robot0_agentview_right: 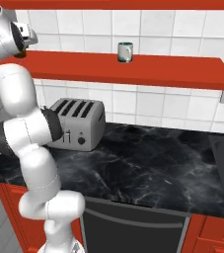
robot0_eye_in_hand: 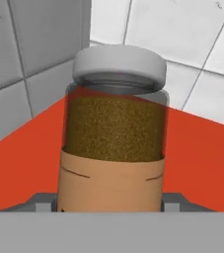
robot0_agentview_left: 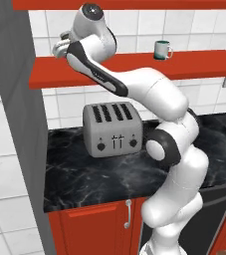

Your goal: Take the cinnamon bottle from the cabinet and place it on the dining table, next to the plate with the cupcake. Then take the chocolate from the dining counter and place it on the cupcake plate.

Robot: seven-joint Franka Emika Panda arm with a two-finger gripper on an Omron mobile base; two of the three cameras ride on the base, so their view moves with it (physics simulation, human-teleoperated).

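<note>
- End effector [robot0_eye_in_hand: 111, 202] up at red shelf [robot0_eye_in_hand: 197, 148], jaws closed partway against cinnamon bottle [robot0_eye_in_hand: 114, 133], one finger either side of its paper label.
- Bottle upright, directly ahead, base on shelf, grey wall [robot0_eye_in_hand: 29, 44] close behind.
- Risk: grip sits low; a quick pull-out could tip or slip the bottle.

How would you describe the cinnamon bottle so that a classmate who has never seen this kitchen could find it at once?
Start at the red shelf on the white tiled wall and follow it to the corner by the grey panel. There stands the cinnamon bottle: clear, filled with brown powder, with a grey lid and tan label, unlike the green mug further along.
</note>
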